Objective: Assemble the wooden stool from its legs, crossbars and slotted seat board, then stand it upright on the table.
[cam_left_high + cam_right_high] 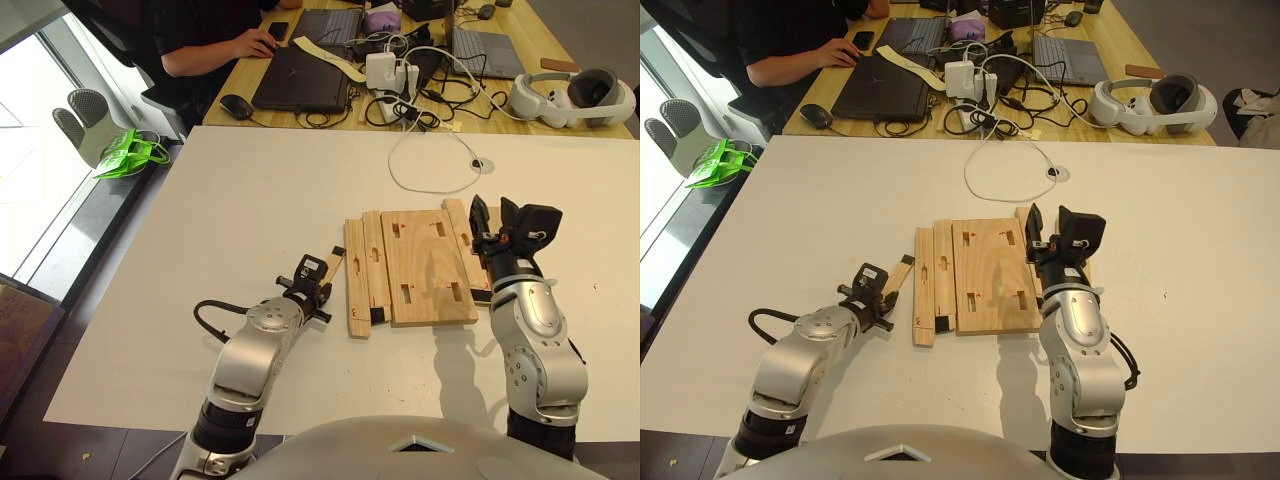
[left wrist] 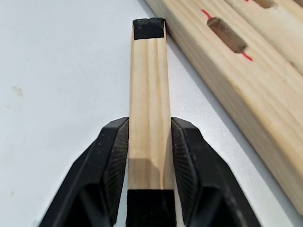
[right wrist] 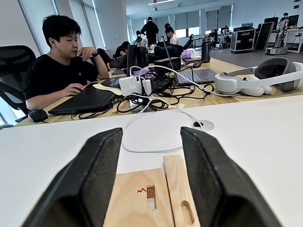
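Across the white surface (image 1: 250, 200), you've got the slotted seat board (image 1: 428, 265) lying flat at its middle, with two legs (image 1: 358, 285) side by side against the board's left side. Near the far edge a white cable (image 1: 430, 170) loops. Beyond it, a wooden surface (image 1: 500, 95) carries laptops (image 1: 300, 80) and a headset (image 1: 575, 98). Your left pincer (image 2: 150, 130) is clenched on a crossbar (image 2: 149, 85) just left of the legs. The wrist view gives you ridged pads (image 2: 120, 151) pinching it, and black caps on its ends. Your right pincer (image 3: 149, 139) hangs released above the board's right side, slots showing between its fingers.
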`<state>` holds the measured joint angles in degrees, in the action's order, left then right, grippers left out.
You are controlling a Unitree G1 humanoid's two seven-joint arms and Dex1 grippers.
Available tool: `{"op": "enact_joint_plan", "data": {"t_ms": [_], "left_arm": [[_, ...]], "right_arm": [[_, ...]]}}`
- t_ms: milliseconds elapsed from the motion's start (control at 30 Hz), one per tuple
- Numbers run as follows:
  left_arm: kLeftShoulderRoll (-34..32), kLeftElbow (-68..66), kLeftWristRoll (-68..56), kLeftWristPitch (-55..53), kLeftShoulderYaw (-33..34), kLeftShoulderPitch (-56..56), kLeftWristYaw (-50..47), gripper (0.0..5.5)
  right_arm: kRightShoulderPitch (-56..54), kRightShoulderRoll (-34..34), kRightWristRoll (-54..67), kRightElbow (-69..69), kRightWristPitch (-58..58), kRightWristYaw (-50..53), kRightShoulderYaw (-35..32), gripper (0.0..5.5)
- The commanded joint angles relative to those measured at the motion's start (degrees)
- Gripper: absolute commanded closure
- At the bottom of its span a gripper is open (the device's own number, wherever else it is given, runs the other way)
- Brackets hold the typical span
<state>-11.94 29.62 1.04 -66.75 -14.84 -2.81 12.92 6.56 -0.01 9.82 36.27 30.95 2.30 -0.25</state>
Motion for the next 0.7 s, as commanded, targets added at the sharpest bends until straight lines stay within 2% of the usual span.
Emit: {"op": "enact_joint_plan", "data": {"t_ms": [33,133,200,367,467,700], "left_arm": [[-3.36,-2.79,2.27,3.65,1.75,0.36,-2.11,4.21],[-5.28,-2.66,5.36,16.91,4.06,4.7,-4.93,4.21],[-5.31,0.01,5.14,25.3,4.74,7.03,-4.48,4.21],[-6.28,6.06,3.21,36.1,-0.03,7.42,1.68,4.21],[-7.18,8.05,2.98,39.28,-3.17,6.92,5.05,4.21],[-6.67,9.73,3.95,41.07,-6.24,6.5,6.63,4.21]], "right_arm": [[-2.52,0.96,7.78,-0.16,8.24,-2.9,-1.52,3.2],[-4.7,2.86,21.32,-0.69,16.59,-6.08,-6.41,3.2],[-6.45,4.01,34.75,-1.48,22.1,-7.65,-10.44,3.2],[-10.51,2.21,58.93,-5.56,28.18,-8.84,-14.16,3.2],[-14.49,-0.77,64.33,-9.64,28.15,-7.92,-14.68,3.2],[-19.36,-4.95,63.5,-15.19,25.35,-7.77,-13.4,3.2]]}}
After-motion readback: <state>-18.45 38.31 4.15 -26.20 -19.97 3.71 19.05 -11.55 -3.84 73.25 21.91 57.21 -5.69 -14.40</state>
